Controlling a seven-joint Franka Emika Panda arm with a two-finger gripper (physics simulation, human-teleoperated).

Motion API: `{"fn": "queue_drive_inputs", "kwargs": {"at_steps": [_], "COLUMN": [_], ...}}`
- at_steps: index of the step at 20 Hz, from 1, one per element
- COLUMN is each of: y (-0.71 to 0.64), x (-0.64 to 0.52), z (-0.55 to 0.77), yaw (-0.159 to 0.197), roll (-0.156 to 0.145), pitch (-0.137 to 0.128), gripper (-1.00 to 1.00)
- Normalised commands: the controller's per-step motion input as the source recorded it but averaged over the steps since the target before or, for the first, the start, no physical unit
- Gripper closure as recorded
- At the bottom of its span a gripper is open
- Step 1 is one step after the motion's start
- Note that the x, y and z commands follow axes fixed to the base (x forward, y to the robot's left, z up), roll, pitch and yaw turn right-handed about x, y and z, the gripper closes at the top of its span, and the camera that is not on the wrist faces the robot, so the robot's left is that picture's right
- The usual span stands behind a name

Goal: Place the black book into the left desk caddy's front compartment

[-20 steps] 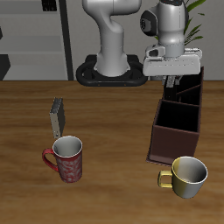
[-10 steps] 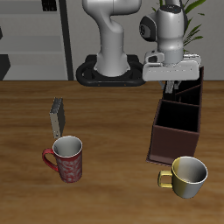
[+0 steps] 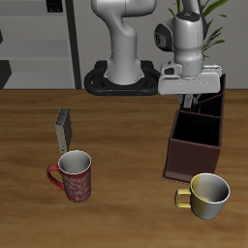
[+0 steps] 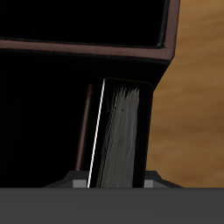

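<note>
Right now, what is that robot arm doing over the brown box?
The arm's gripper is holding a thin black book upright above the brown caddy, over the far end, where the front compartment it is meant for lies. The book is not set down yet. Elsewhere on the table stand a red mug, a yellow mug and a small grey book, all untouched.

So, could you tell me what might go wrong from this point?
The gripper holds the black book above the caddy, over its far end, where the front compartment lies. Lowered carelessly, the book's edge could catch a divider. The yellow mug stands close by.
</note>
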Motion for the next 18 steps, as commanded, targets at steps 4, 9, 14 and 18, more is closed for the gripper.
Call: {"fn": "queue_drive_inputs", "kwargs": {"at_steps": [4,9,14,18], "y": [0.05,0.06,-0.01,-0.02], "x": [0.06,0.07,0.07,0.02], "z": [-0.05,-0.13,-0.27,-0.19], "yaw": [0.015,0.0,-0.001,0.008], "roll": [0.014,0.01,0.002,-0.001], "pitch": [0.009,0.017,0.045,0.033], "gripper": [1.0,1.0,1.0,1.0]}}
